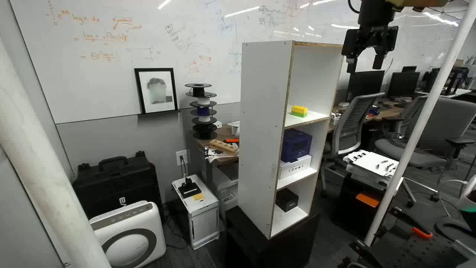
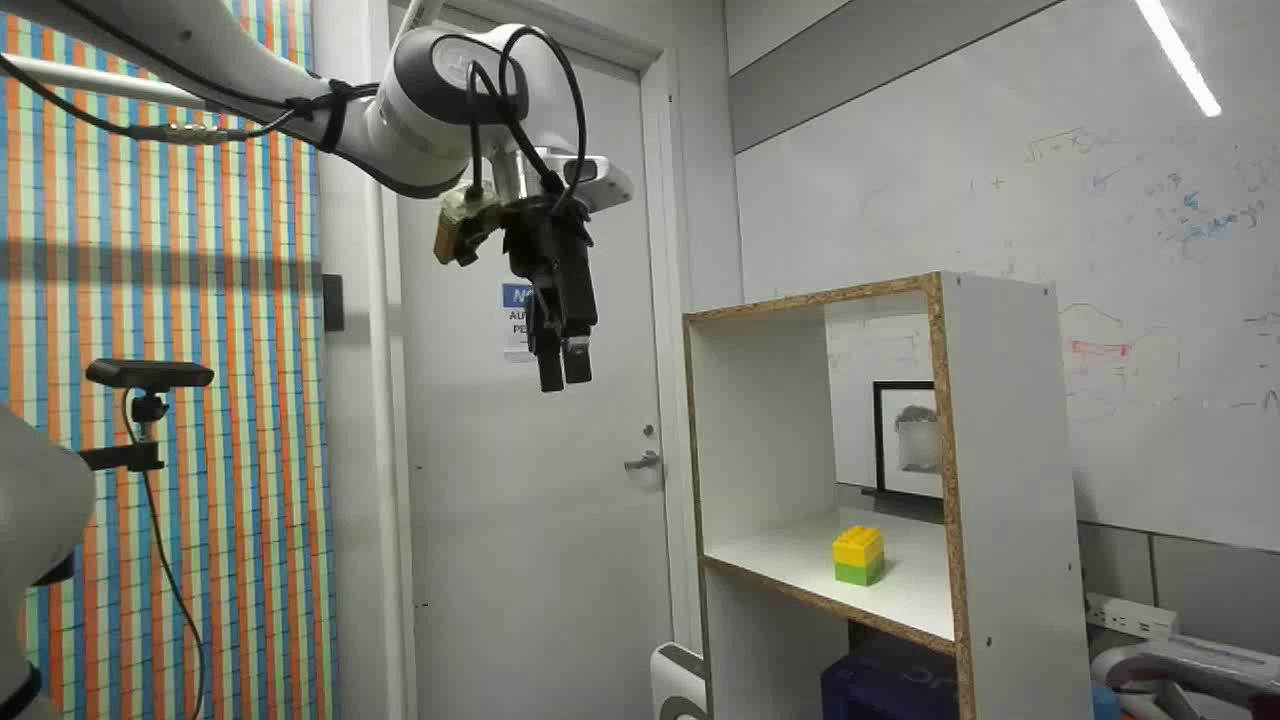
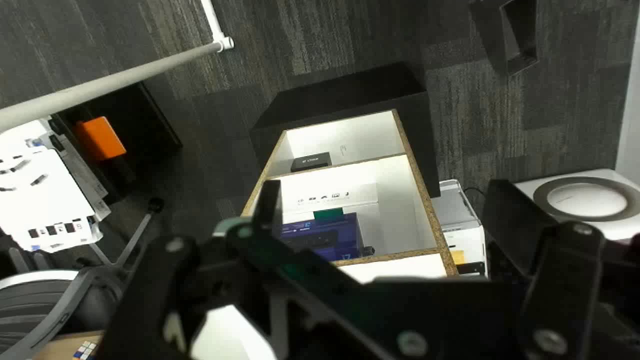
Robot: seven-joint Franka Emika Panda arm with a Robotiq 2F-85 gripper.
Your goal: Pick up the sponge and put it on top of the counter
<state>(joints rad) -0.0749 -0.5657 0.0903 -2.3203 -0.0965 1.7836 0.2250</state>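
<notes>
The sponge is a small block, yellow with studs over green, in the top compartment of the counter; it shows in both exterior views [image 1: 299, 111] [image 2: 859, 556]. It is out of sight in the wrist view. The counter is the tall white open-fronted shelf unit in both exterior views [image 1: 264, 141] [image 2: 1010, 450] and the wrist view [image 3: 400, 210]. My gripper [image 1: 364, 66] is open and empty. In an exterior view the gripper [image 2: 565, 375] hangs in the air before the shelf's open front, higher than the sponge. In the wrist view its fingers [image 3: 384, 200] are wide apart.
A purple box [image 1: 296, 145] on a white box [image 1: 297, 166] fills part of the middle compartment; a black box [image 1: 286, 199] sits in the bottom one. A white pole [image 1: 420, 123] and an office chair [image 1: 355, 123] stand near the shelf. A door [image 2: 530, 500] is behind.
</notes>
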